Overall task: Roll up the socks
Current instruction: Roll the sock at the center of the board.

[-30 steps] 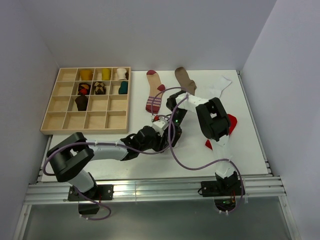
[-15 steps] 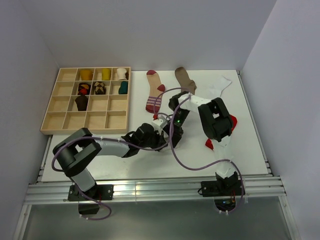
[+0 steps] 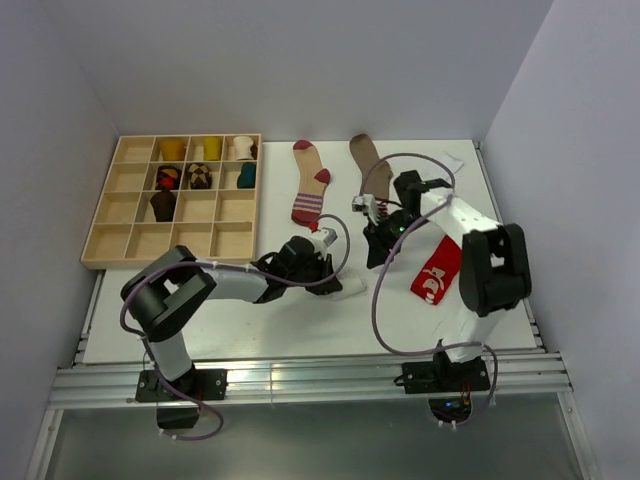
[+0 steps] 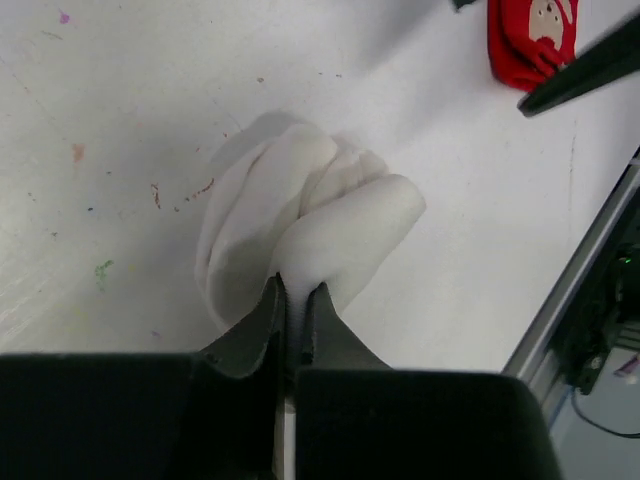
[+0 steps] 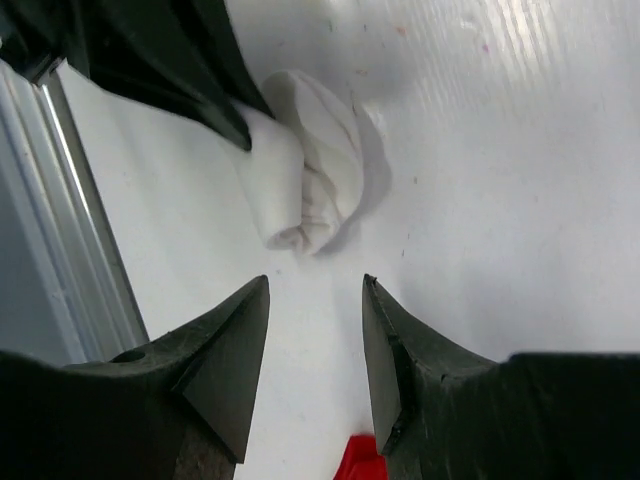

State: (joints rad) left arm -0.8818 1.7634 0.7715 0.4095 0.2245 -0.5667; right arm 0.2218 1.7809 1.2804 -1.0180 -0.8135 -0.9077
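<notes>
A rolled white sock lies on the white table. My left gripper is shut on its near edge. In the top view the roll sits right of my left gripper. My right gripper is open and empty, hovering just short of the same roll; in the top view it points down at the table. A red sock with white marks lies flat to its right. A brown sock, a pink sock with striped cuff and a white sock lie at the back.
A wooden compartment tray stands at the back left with several rolled socks in its top cells. The red sock's end shows in the left wrist view and at the bottom of the right wrist view. The table's metal front rail runs close below.
My right arm has swung away to the right, off the roll, uncovering the red sock. My left gripper has shut on the white roll.
</notes>
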